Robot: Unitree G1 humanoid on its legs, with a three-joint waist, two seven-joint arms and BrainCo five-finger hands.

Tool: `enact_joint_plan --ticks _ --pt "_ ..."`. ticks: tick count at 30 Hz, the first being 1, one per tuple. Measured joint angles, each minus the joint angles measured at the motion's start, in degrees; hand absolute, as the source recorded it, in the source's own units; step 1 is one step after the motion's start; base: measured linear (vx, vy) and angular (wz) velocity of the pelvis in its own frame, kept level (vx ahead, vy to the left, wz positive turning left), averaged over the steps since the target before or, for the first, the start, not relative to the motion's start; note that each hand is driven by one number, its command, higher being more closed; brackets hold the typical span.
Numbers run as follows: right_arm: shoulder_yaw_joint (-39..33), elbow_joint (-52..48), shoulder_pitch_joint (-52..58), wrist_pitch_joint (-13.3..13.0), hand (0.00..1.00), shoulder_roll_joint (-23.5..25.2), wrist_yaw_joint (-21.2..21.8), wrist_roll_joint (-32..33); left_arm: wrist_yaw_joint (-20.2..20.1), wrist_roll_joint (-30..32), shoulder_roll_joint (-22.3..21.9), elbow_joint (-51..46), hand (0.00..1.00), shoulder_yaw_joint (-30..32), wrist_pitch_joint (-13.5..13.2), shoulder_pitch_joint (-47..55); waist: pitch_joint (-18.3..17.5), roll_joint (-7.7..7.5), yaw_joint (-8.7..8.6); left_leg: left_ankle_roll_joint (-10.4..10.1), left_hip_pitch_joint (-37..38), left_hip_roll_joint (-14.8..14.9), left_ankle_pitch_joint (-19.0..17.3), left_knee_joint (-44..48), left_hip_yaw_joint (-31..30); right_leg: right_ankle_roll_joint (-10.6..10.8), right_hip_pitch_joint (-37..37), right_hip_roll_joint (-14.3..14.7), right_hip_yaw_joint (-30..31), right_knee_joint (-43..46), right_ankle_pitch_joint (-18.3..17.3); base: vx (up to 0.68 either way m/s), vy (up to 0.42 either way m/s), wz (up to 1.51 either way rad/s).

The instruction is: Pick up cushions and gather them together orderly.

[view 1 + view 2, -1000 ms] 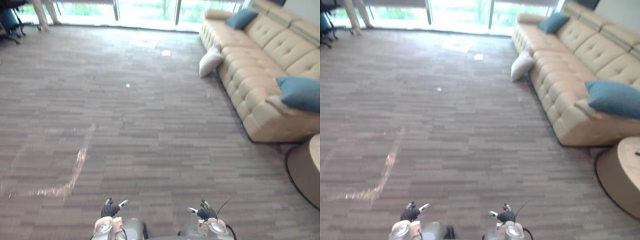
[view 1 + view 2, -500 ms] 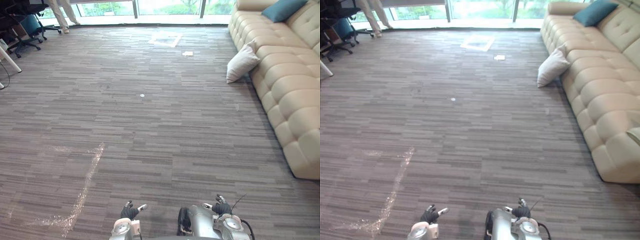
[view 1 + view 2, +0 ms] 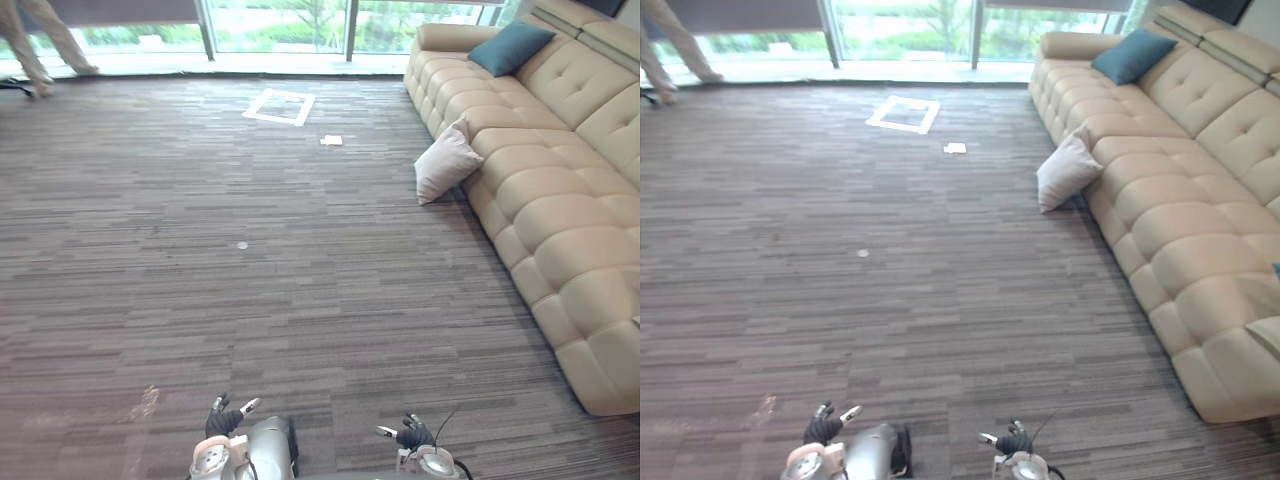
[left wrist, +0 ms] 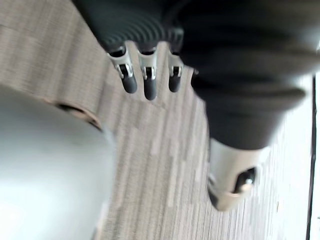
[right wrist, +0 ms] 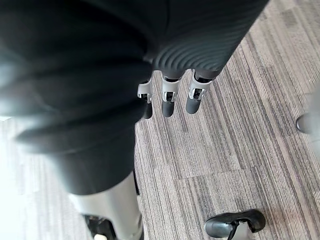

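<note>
Since half a second ago the whole picture has swung, which is the camera turning and not the room's things shifting: more of the sofa now shows, and the office chairs have dropped out of frame.

Both hands hang low and close to the body. The left hand (image 3: 224, 421) and the right hand (image 3: 410, 436) are each empty, fingers loosely relaxed, with bare carpeted floor (image 3: 260, 300) beneath them and well apart from any cushion.

Further out, the white cushion (image 3: 445, 163) stands on the floor, tilted and leaning against the front of the beige sofa (image 3: 545, 190). Beyond it, the teal cushion (image 3: 510, 47) rests on the far end of the seat against the backrest.

Both cushions look light, soft and yielding. They should crush under a pinch, so a broad hold across the middle or both hands on opposite edges seems safer than grabbing a corner, which would let the cushion flop. Nothing about them looks fragile or slippery.

The wrist views give the fingers up close, plainly holding nothing, where the head views leave them too small to read. The right eye view catches a blue sliver (image 3: 1276, 269) at the sofa's near end, too little to name. A person's legs (image 3: 40, 45) stand by the far window.
</note>
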Motion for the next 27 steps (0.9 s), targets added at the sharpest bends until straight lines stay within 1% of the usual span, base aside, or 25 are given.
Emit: enact_joint_plan --ticks 1,2,3,4,6,7,8,9,10,11,12,13,14,15,16,17,18,19,21,22,23,24,25,26,27 --pt "0.0 -0.21 0.03 -0.17 0.0 -0.14 0.08 0.0 0.34 0.05 0.11 0.55 0.0 -0.41 0.26 -0.19 0.11 0.14 -0.43 0.06 2.77 -0.47 -1.05 -0.88 0.01 -0.07 -1.59 -0.22 -0.89 3.71 -0.09 0.82 0.297 0.07" --pt "0.03 -0.6 0.15 -0.68 0.0 -0.61 0.22 -0.01 0.81 0.28 0.06 1.16 0.0 -1.74 0.4 0.03 0.16 0.92 -0.8 -0.06 7.87 -0.89 -2.46 -3.52 0.03 -1.23 -4.93 -0.24 -3.63 7.63 -0.78 0.54 0.168 0.04" --pt "0.03 -1.51 0.31 -0.97 0.0 -1.06 0.25 -0.02 0.84 0.49 -0.17 1.41 0.0 -3.08 0.41 -0.15 -0.07 1.62 -1.04 -0.16 11.7 -1.02 -3.17 -6.62 -0.03 -2.46 -9.06 -0.19 -6.86 7.66 -1.58 0.51 0.129 0.05" --pt "-0.07 -2.05 0.34 -1.16 0.0 -1.22 0.25 -0.03 0.82 0.49 -0.36 1.39 0.0 -3.73 0.38 -0.34 -0.05 1.85 -1.2 -0.36 13.67 -1.15 -3.57 -8.43 -0.11 -2.86 -11.76 -0.16 -8.77 6.48 -1.91 0.41 0.083 0.06" --pt "-1.17 -3.08 -0.11 -1.4 0.0 -1.44 0.27 -0.03 0.77 0.49 -0.78 1.85 0.0 -4.21 0.4 -0.92 0.42 2.21 -1.48 -1.05 18.52 -1.32 -4.09 -12.08 -0.27 -4.52 -17.99 0.28 -13.32 -0.59 -3.52 0.56 0.065 0.04" --pt "-1.72 -2.91 -0.86 -1.44 0.0 -1.94 0.32 -0.05 0.76 0.49 -1.16 2.22 0.0 -4.24 0.49 -1.22 1.17 2.58 -2.04 -1.07 22.12 -1.29 -4.11 -14.71 -0.46 -5.38 -19.29 1.04 -16.91 -9.54 -4.24 0.7 0.034 0.21" --pt "-2.28 -2.82 -0.94 -1.42 0.0 -2.31 0.31 -0.05 0.75 0.49 -1.66 2.53 0.0 -4.75 0.5 -1.36 1.22 2.86 -2.83 -1.08 24.92 -1.3 -4.11 -17.14 -1.04 -6.69 -19.66 2.05 -19.73 -20.63 -2.97 0.6 0.003 0.32" --pt "-2.29 -2.76 -0.95 -1.42 0.0 -2.4 0.31 -0.05 0.74 0.5 -1.81 2.6 0.0 -5.47 0.49 -1.37 1.23 2.86 -3.28 -1.09 26.02 -1.44 -4.11 -18.19 -1.52 -7.37 -19.62 2.64 -20.24 -25.27 -1.85 0.63 -0.038 0.56" --pt "-2.74 -2.5 -1.01 -1.24 0.0 -2.85 0.28 -0.06 0.52 0.54 -2.09 2.8 0.0 -6.13 0.44 -1.36 1.36 2.89 -3.99 -1.14 28.8 -1.93 -4.15 -20.25 -2.31 -8.21 -19.7 3.59 -19.85 -33.63 1.33 0.7 -0.092 0.71" --pt "-2.67 -2.25 -0.82 -0.67 0.0 -3.68 0.34 0.2 0.25 0.62 -2.56 2.87 0.0 -6.35 0.41 -0.95 1.39 2.94 -4.11 -2.1 31.33 -2.36 -4.72 -20.85 -4.29 -10.58 -19.51 4.01 -18.69 -36.54 5.21 0.72 -0.12 0.73" --pt "-2.75 -2.43 -0.28 -0.64 0.0 -3.65 0.42 0.33 0.23 0.63 -2.99 2.85 0.0 -6.29 0.36 -0.91 1.46 3.29 -4.47 -2.39 32.31 -2.2 -4.92 -20.64 -5.48 -13.36 -19.44 4.29 -17.89 -34.82 8.18 0.74 -0.163 0.51" --pt "-2.6 -2.39 -0.87 -0.52 0.0 -4.45 0.46 -0.13 0.23 1.11 -3.81 3.09 0.0 -6.13 0.38 -1.26 1.23 4.91 -4.56 -2.52 32.84 -0.38 -4.82 -18.02 -7.22 -14.29 -19.72 4.63 -18.2 -29.73 4.56 0.85 -0.243 0.27" --pt "-2.54 -2.51 -1.08 -0.49 0.0 -5.45 0.68 -0.35 0.21 1.66 -4.33 3.05 0.0 -5.92 0.3 -0.59 0.98 6.86 -4.39 -3.13 29.96 1.37 -4.45 -9.68 -8.49 -14.26 -19.24 5.39 -19.12 -26.94 0.66 0.83 -0.254 0.17" --pt "-2.52 -2.51 -1.12 -0.44 0.0 -5.84 0.76 -0.37 0.23 1.71 -4.63 3.02 0.0 -5.71 0.27 -0.63 0.99 7.6 -4.41 -4.2 27.86 2.35 -3.77 -4.37 -9.1 -14.41 -18.55 5.78 -19.49 -26.6 -0.72 0.8 -0.263 0.17" --pt "-2.45 -2.54 -1.54 -0.28 0.0 -6.37 0.71 -0.35 0.24 1.69 -5.18 2.85 0.0 -4.57 0.3 -1.04 1.61 9.06 -4.55 -9.02 20.35 5.34 2.0 12.47 -11.07 -14.94 -15.76 7.39 -19.8 -27.4 -3.1 0.65 -0.182 -0.02" --pt "-2.42 -2.05 -2.25 0.32 0.0 -6.7 0.62 -0.36 0.17 1.65 -5.48 2.13 0.0 -2.82 0.33 -1.24 2.44 9.9 -3.97 -10.23 13.53 8.94 2.75 27.4 -10.73 -15.67 -11.37 9.66 -19.78 -29.91 -4.32 0.65 -0.163 -0.14" --pt "-2.31 -1.99 -2.31 0.43 0.0 -6.61 0.54 -0.2 0.21 1.65 -5.46 1.67 0.0 -2.44 0.33 -1.31 2.76 10.25 -3.89 -9.74 11.75 10.23 2.42 31.22 -10.32 -15.93 -9.17 10.27 -19.72 -31.01 -4.74 0.62 -0.132 -0.34" --pt "-1.97 -1.55 -2.2 0.64 0.0 -5.9 0.42 0.01 0.28 1.65 -5.04 0.54 0.0 -1.51 0.29 -1.21 3.73 8.83 -3.44 -8.41 7.5 11.36 1.16 35.67 -9.42 -16.28 -2.73 10.91 -19.39 -34.49 -5.6 0.48 -0.102 -0.22" --pt "-0.5 -1.43 -1.95 0.69 0.0 -4.94 0.3 0.21 0.26 1.5 -4.09 -0.89 0.0 -1.54 0.07 -1.13 3.51 6.66 -3.09 -6.32 0.32 11.29 -0.91 30.71 -6.36 -16.16 4.8 10.85 -18.11 -41.28 -5.75 0.52 -0.113 -0.24" --pt "-0.4 -1.42 -1.98 0.69 0.0 -4.66 0.3 0.26 0.23 1.51 -4.19 -1.29 0.0 -1.5 0.05 -1.15 3.48 6.51 -2.96 -5.66 -1.47 11.19 -1.45 27.98 -5.69 -15.85 6.2 10.86 -17.65 -42.7 -5.69 0.6 -0.067 -0.41" --pt "-0.52 -1.45 -2.08 0.72 0.0 -3.96 0.23 0.48 0.25 1.51 -4.53 -2.28 0.0 -1.25 0.01 -1.22 3.6 6.51 -2.35 -4.43 -5.02 10.55 -2.11 19.89 -4.4 -15.12 9.13 10.83 -16.37 -45.01 -5.91 0.53 0.034 -0.47" --pt "-0.52 -1.34 -2.03 0.73 0.0 -3.51 0.13 0.86 0.27 1.48 -4.7 -2.67 0.0 -0.85 -0.25 -1.41 3.66 6.65 -1.6 -4.38 -7.83 9.27 -1.79 11.08 -4.82 -14.36 11.63 10.7 -15.07 -46.87 -6.37 0.64 0.064 -0.51" --pt "-0.51 -1.24 -2.03 0.74 0.0 -3.28 0.07 1.12 0.26 1.45 -4.7 -2.7 0.0 -0.85 -0.54 -1.52 3.67 6.65 -1.16 -4.3 -8.6 8.75 -1.31 7.8 -5.01 -13.92 12.53 10.54 -14.47 -47.46 -6.7 0.52 0.132 -0.55" --pt "-0.37 -0.9 -2.09 0.72 0.0 -2.8 -0.17 1.16 0.29 1.2 -4.84 -2.68 0.0 -0.86 -1.06 -1.65 3.62 6.64 -0.44 -5.45 -9.89 7.49 1.24 -0.7 -5.98 -12.83 14.33 10.23 -13.0 -49.15 -7.99 0.48 0.181 -0.59" --pt "0.27 -0.03 -2.37 0.67 0.0 -2.81 -0.21 1.15 0.34 0.55 -5.02 -2.61 0.0 -0.54 -1.12 -1.42 3.51 6.79 -0.46 -5.91 -10.79 7.1 3.23 -6.66 -6.82 -11.88 15.72 10.15 -11.47 -49.0 -10.32 0.48 0.21 -0.64"
